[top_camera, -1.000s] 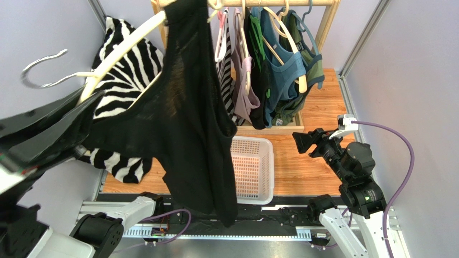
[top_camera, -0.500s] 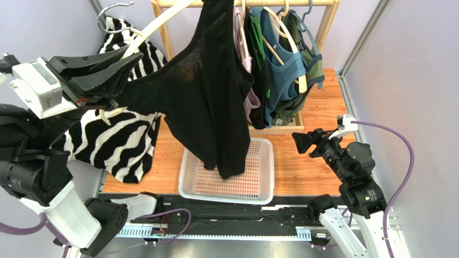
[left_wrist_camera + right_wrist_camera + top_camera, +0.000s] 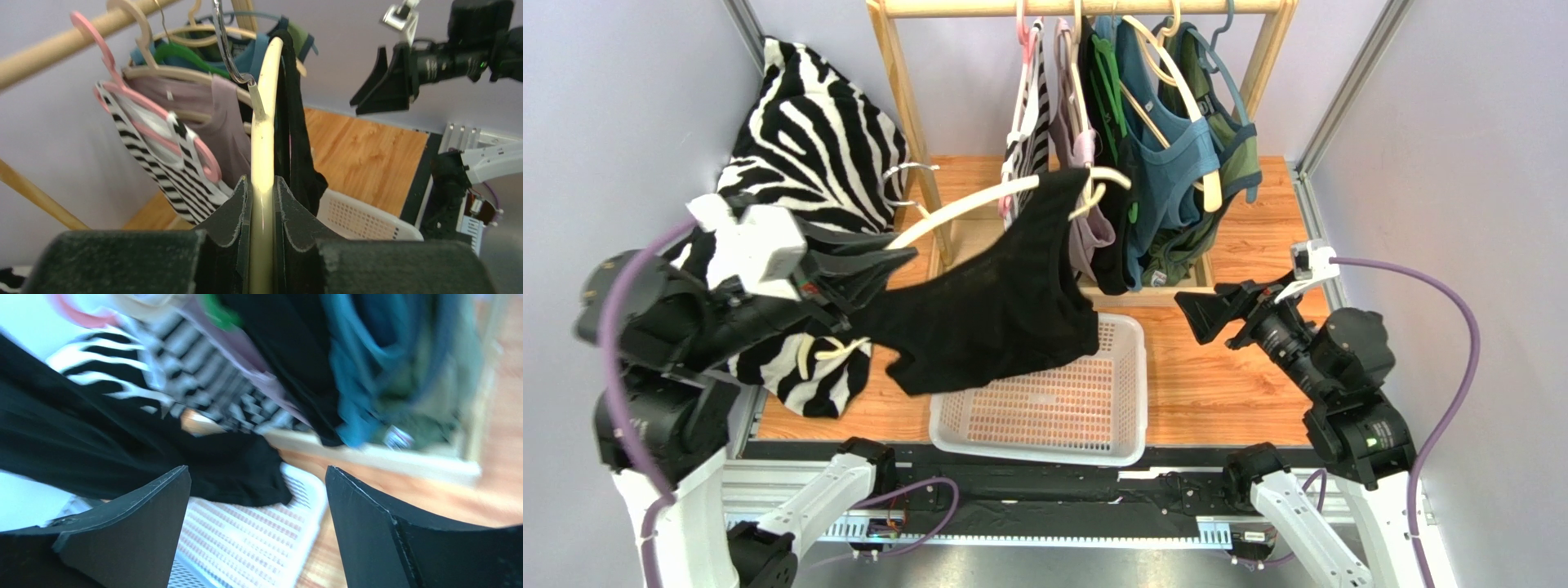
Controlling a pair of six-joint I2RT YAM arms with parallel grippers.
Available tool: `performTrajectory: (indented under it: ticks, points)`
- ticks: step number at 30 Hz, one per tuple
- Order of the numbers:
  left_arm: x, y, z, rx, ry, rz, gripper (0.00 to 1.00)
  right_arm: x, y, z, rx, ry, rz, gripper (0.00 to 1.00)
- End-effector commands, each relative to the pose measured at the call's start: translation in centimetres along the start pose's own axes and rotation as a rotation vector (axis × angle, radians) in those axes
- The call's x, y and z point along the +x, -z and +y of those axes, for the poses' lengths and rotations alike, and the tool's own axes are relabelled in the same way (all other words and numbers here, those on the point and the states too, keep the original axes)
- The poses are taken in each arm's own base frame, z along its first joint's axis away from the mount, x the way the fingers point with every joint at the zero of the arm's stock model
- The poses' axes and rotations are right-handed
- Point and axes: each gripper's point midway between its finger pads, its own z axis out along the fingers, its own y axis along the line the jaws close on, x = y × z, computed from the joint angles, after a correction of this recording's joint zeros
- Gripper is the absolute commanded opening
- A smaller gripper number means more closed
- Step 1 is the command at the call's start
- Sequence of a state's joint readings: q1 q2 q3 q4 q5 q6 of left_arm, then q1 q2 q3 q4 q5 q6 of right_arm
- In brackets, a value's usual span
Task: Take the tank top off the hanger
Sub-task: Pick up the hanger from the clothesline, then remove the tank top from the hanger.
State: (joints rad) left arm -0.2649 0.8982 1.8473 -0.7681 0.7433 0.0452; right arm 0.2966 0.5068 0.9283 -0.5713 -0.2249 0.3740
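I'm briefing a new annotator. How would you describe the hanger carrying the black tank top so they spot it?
Start at the wooden rail at the back. In front of it, near the white basket, the left gripper clamps a cream hanger with the black tank top on it. Unlike the other hangers, it is off the rail, held only by the gripper.

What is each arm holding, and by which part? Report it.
Left gripper: shut on the cream hanger, jaws clamping one shoulder arm; the black tank top hangs from it. Right gripper: open, holding nothing.
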Motion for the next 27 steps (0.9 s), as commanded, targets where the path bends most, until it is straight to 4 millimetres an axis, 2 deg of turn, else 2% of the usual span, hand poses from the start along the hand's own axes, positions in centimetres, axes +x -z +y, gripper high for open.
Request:
performTrajectory:
  ticks: [1,3,7,8,9,10,11,12,13,15,16,20,24,27]
  points:
    - [4.4,-0.8,0.6,-0.007,0.082,0.076,0.00,-4.7,1.5,5.8,-0.231,0.007,-0.102,0.87]
    - [6.6,-1.4,0.9,-0.007,0.124,0.119,0.00,-5.5,1.8,7.2,-0.293,0.005,-0.112,0.87]
    - [8.5,-2.5,1.2,0.011,0.169,0.157,0.00,-6.1,1.0,8.4,-0.342,0.011,-0.100,0.88]
    - [8.5,-2.7,1.3,0.012,0.174,0.156,0.00,-6.0,-0.1,8.3,-0.329,0.007,-0.081,0.88]
    - [8.2,-2.8,1.5,0.012,0.170,0.151,0.00,-6.7,-0.3,8.8,-0.334,0.015,-0.087,0.88]
    - [8.2,-3.2,1.7,0.014,0.168,0.155,0.00,-6.5,-0.5,9.9,-0.369,0.043,-0.069,0.88]
    - [8.2,-3.4,2.0,0.010,0.163,0.156,0.00,-6.6,-1.5,9.6,-0.330,0.059,-0.071,0.88]
    - [7.5,-3.5,2.2,0.008,0.147,0.144,0.00,-6.0,-3.1,9.8,-0.315,0.078,-0.034,0.89]
    - [7.6,-3.9,2.5,0.010,0.149,0.149,0.00,-6.5,-2.9,12.1,-0.369,0.102,-0.028,0.90]
    - [7.0,-4.1,2.8,0.005,0.138,0.141,0.00,-5.8,-5.2,12.5,-0.315,0.160,0.012,0.90]
    - [7.0,-4.2,2.9,0.002,0.139,0.143,0.00,-6.0,-5.0,13.9,-0.344,0.171,0.012,0.90]
    - [7.0,-3.9,2.8,-0.003,0.117,0.142,0.00,-6.0,-6.1,14.8,-0.340,0.171,0.011,0.89]
    - [8.0,-3.7,2.2,0.015,0.123,0.158,0.00,-6.1,-6.9,14.5,-0.300,0.142,-0.004,0.85]
    - [8.2,-3.6,1.7,0.034,0.136,0.161,0.00,-5.3,-8.0,14.4,-0.273,0.130,0.012,0.84]
